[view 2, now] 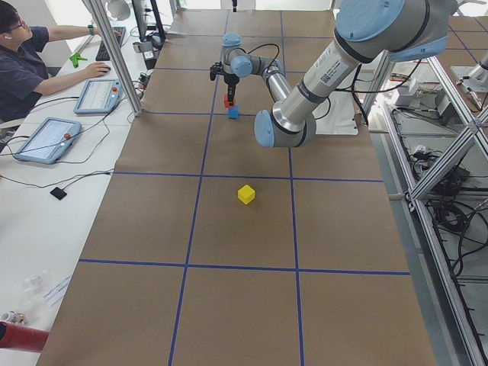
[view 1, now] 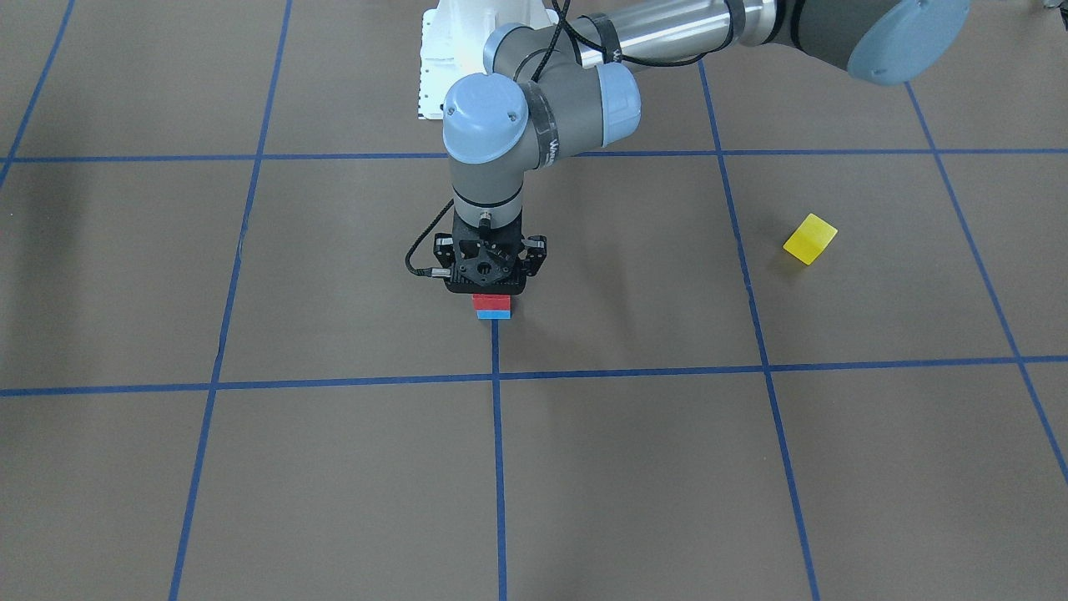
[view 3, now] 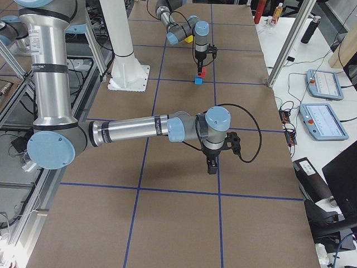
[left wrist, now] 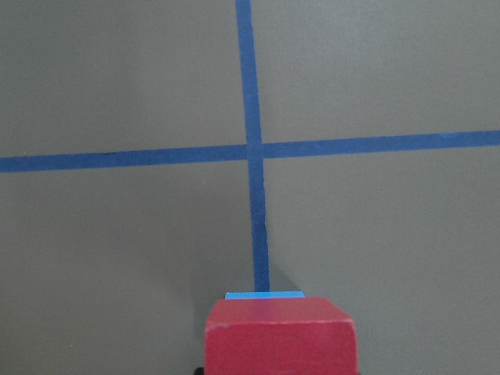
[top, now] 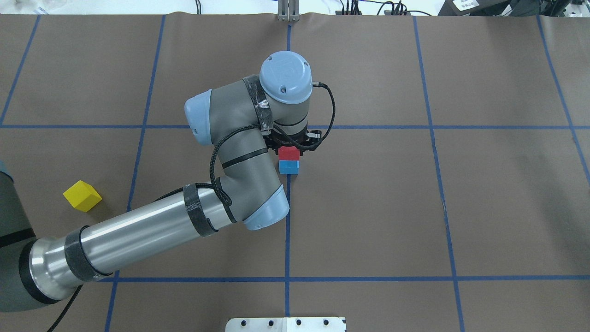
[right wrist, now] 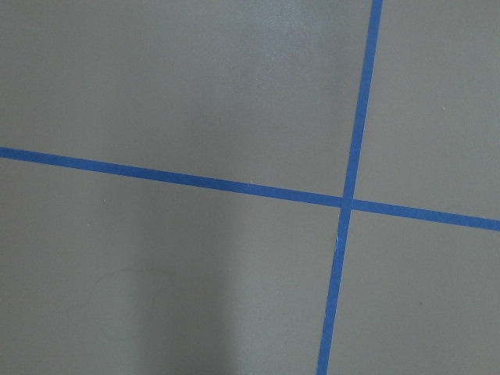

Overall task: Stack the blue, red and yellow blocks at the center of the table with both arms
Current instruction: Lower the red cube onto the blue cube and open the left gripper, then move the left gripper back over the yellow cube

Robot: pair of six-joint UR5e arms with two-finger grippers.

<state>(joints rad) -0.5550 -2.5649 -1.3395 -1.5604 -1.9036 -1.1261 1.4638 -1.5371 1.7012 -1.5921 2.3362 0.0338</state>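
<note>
So far the red block (top: 289,152) tops the blue block (top: 289,167); the yellow block (top: 82,196) waits unstacked at lower left. The left gripper (view 1: 491,289) sits over red and the right gripper (view 3: 212,166) hangs apart. The left grips red; the right is empty, but I cannot tell whether it is open or closed.

Brown paper-covered table (top: 368,207), blue tape grid (top: 368,127), white side desk (view 2: 38,221) — two tablets (view 2: 47,139), aluminium posts (view 2: 114,57)

Two of your fixed cameras look steeply down on the table (top: 415,207): one from behind the robot, one facing it from the far side. Both take in the red block (top: 289,152), the blue block (top: 289,167) and the yellow block (top: 82,196), seen from opposite sides. Your two end cameras look along the table from farther back and share the red and blue blocks. The left wrist camera looks down, very near the red block. The right one sees only tape lines (right wrist: 348,201).
</note>
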